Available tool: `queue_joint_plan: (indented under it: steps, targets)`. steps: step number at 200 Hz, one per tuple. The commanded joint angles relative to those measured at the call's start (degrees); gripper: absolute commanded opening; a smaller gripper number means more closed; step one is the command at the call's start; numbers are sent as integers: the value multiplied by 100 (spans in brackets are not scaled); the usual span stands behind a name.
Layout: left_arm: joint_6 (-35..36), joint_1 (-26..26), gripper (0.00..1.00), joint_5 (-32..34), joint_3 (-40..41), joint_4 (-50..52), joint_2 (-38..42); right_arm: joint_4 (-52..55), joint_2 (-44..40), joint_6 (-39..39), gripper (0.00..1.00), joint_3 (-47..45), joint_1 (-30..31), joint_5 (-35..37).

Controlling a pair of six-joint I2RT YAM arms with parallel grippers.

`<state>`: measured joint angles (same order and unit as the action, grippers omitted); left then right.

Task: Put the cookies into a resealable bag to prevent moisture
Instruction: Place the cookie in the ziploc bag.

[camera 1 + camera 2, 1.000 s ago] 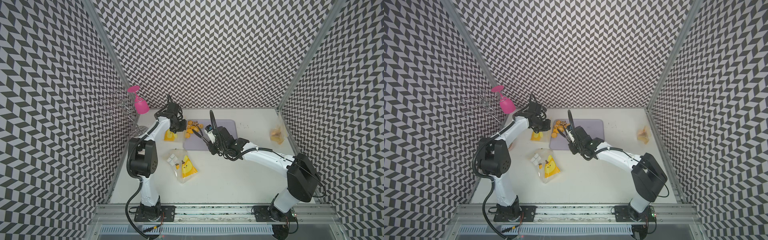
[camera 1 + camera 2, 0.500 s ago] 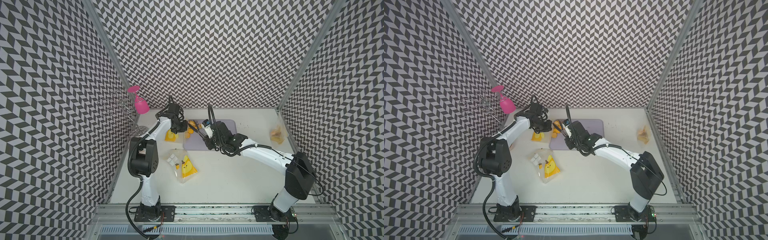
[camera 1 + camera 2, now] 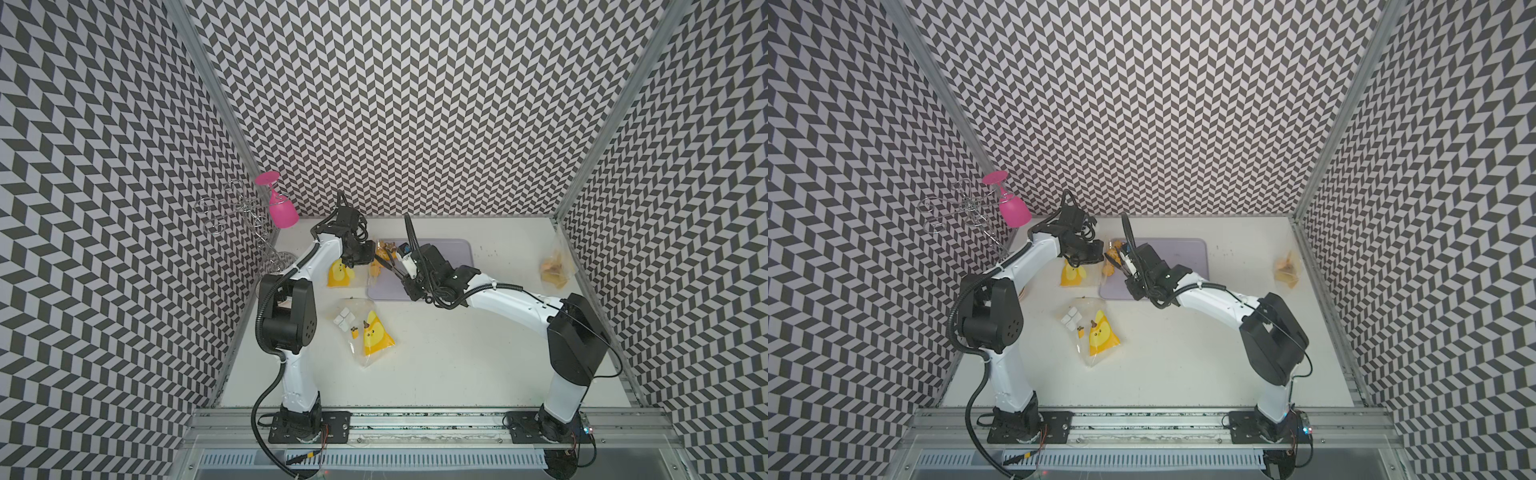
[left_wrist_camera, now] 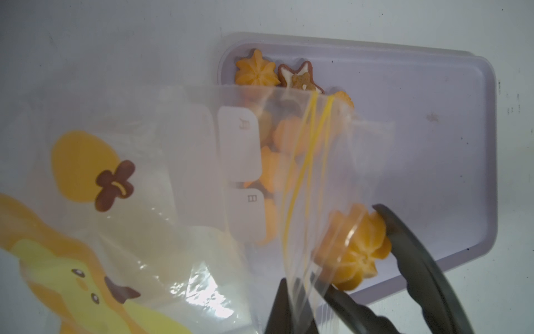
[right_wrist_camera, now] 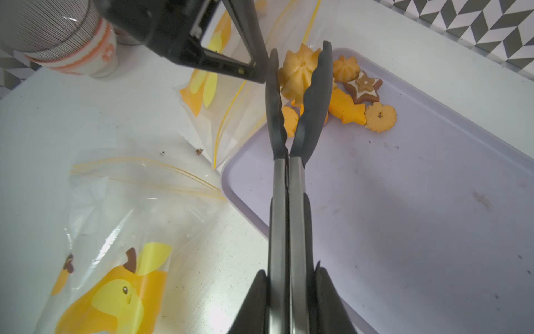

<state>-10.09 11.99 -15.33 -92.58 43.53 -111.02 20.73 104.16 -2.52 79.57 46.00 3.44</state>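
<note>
The left jaws are pinched shut on the zip edge of a clear bag (image 4: 199,150), holding its mouth up over the corner of the tray (image 5: 404,231) on the desk (image 3: 457,353). The right jaws are clamped on tongs (image 5: 281,202), whose tips clasp one flower cookie (image 5: 297,70) right at the bag mouth. The other cookies (image 5: 348,108) lie piled in that tray corner, partly behind the bag.

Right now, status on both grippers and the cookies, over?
Left gripper shut on bag, mouth lifted. Right gripper shut on tongs, one cookie pinched by the bag mouth. More cookies on tray. Nothing in the way.
</note>
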Motion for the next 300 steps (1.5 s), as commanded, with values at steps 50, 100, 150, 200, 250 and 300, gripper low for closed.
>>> queue_joint_plan:
  steps: [50,100,150,200,250,300]
  targets:
    - [76,14,0,-109,29,-49,-33,-159,83,468,17,22,218,1037]
    - [82,13,0,-169,38,-46,-51,-403,-1,746,17,-65,456,1293]
    - [86,14,0,-228,38,-59,-53,-358,187,1022,17,-12,601,1535]
    - [109,14,0,-242,38,-68,-51,-378,289,1424,17,-29,758,1942]
    - [120,14,0,-323,38,-66,-69,-594,254,1757,18,-173,891,2025]
    - [161,40,0,-452,64,-82,-82,-674,290,1894,19,-27,902,1945]
